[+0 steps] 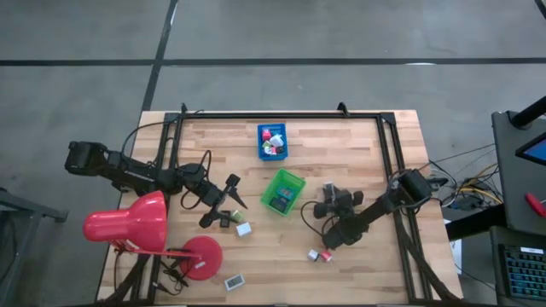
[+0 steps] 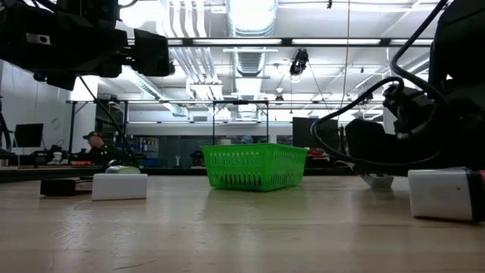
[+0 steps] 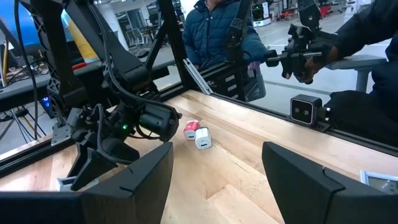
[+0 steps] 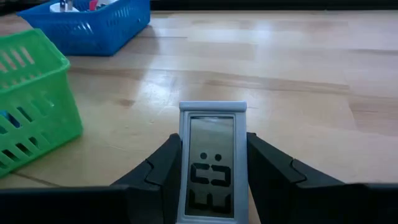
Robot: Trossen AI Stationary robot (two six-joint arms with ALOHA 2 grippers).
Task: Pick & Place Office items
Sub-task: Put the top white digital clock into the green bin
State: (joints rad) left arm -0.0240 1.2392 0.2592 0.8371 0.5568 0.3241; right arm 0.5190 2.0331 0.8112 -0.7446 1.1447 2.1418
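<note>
Left gripper [image 1: 229, 198]: jaws wide apart, nothing between them, over the bench [image 1: 358, 264] beside the red lamp [image 1: 128, 223]. We list two pieces just ahead of these jaws: a dark block [image 1: 225, 221] and a white piece [image 1: 243, 228].

Green tray [image 1: 282, 190]: between the two arms, a few pieces inside. Blue tray [image 1: 272, 141]: beyond it, also holding pieces.

Right gripper [image 4: 211, 180]: jaws clamped on a small clock [image 4: 212, 163], a flat grey-framed rectangle with a display. Its long axis runs forward along the fingers, the jaws pressing its two long edges. The green tray lies ahead and to one side of these jaws, the nearer of the trays; we judge the coming move turns on carrying the clock over that rim. The right arm is the nearer.

Writing: the display shows dark segments we cannot read. No brand legible.

White-and-pink pair [image 1: 320, 255]: on the bench near the right arm.
</note>
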